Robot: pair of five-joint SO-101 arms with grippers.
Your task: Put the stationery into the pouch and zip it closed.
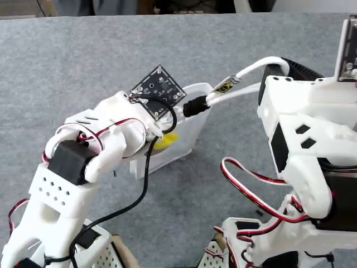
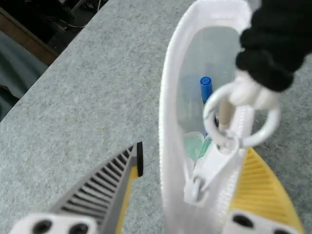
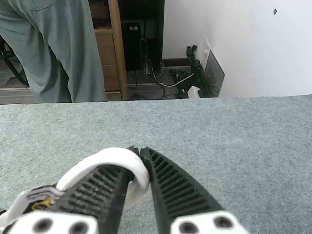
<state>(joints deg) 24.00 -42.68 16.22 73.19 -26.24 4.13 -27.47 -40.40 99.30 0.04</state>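
Note:
A translucent white pouch (image 1: 187, 131) lies mid-table with its mouth unzipped (image 2: 168, 122). Inside it I see a blue pen (image 2: 206, 92) and some pale green stationery (image 2: 195, 144). The zip slider (image 2: 209, 165) with its white ring pull (image 2: 243, 117) sits at the end of the pouch nearest my left gripper. My left gripper (image 2: 195, 153) is open and straddles that end, its grey finger (image 2: 112, 180) outside one wall and its yellow finger (image 1: 166, 140) on the other side. My right gripper (image 3: 141, 152) is shut and held high over the table.
The pouch's white strap (image 1: 245, 78) with a black wrapped part runs from the pouch to the right gripper, and its loop is held between the closed right fingers (image 3: 117, 158). Grey felt table (image 1: 83, 67) stretches around; its far edge (image 3: 195, 97) meets furniture.

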